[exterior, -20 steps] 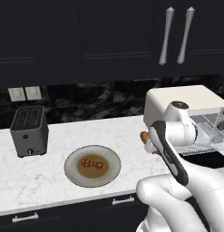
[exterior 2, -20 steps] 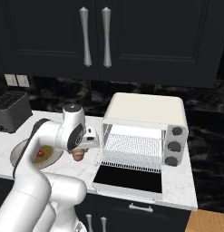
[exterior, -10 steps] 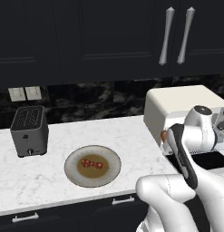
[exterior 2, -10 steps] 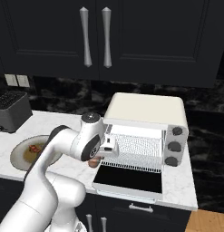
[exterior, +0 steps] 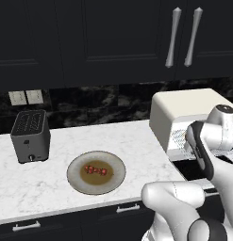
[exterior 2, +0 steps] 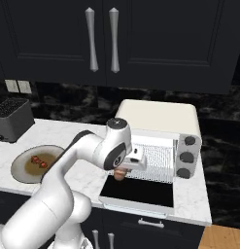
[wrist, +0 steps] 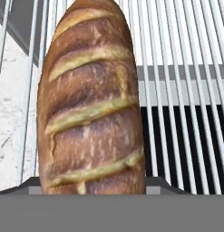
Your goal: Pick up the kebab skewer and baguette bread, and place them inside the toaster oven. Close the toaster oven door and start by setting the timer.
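The golden-brown, score-topped baguette bread (wrist: 90,104) sits between the jaws of the dark two-finger gripper (exterior 2: 122,171), which appear closed on the loaf at a moderate width; the tips themselves are hidden under the crust in the hand view, so the hold is judged from the loaf hanging at the hand, its brown end visible just below the white wrist in the right base view. The loaf's long axis runs straight away from the hand, pointing over the silver wire rack (wrist: 186,68) of the cream-white, round-cornered toaster oven (exterior 2: 160,119). The hand hovers above the near left part of the dark glass toaster oven door (exterior 2: 138,190), which lies folded down flat toward the robot, with the open cavity just beyond and to the right. The coming move likely means carrying the loaf forward along that axis onto the rack. The thin kebab skewer (exterior: 96,170) with red and brown chunks lies on the round grey plate (exterior: 73,175), well to the left on the white marble counter (exterior: 66,141).
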Robot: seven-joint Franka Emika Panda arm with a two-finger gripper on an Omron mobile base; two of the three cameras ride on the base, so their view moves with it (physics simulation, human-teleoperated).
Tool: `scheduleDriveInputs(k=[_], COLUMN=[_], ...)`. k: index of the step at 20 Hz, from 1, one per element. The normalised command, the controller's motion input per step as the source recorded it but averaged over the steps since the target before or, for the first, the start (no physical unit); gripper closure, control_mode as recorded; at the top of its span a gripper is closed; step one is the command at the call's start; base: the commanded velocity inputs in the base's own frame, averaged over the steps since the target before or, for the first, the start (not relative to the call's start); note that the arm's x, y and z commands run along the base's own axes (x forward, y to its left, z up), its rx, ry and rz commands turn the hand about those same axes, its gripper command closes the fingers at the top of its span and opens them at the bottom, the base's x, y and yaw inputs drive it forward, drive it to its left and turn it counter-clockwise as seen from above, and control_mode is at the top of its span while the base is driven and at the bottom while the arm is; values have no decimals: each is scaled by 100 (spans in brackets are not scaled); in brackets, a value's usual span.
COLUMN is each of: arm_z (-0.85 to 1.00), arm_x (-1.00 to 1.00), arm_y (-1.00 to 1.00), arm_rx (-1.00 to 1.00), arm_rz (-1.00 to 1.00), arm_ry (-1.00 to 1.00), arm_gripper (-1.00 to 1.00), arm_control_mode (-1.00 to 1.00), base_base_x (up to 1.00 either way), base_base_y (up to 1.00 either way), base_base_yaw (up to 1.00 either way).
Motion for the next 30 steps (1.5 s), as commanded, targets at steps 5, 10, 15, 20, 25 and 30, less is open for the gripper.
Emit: scheduleDriveInputs(k=[5, 10, 15, 20, 25, 30], arm_z=[9, 3, 0, 0, -8, -18], arm_x=[7, 5, 9, 28, 22, 5], arm_y=[-25, 0, 0, 4, 7, 7], arm_rx=[0, 0, 1, 2, 2, 2], arm_rz=[-3, 0, 0, 0, 0, 0], arm_ry=[0, 0, -1, -3, 0, 0], arm_gripper=[100, 100, 100, 100, 100, 100], arm_control_mode=[-100, -100, -100, -100, -100, -100], base_base_x=[0, 0, 0, 0, 0, 0], base_base_y=[0, 0, 0, 0, 0, 0], base_base_yaw=[0, 0, 0, 0, 0, 0])
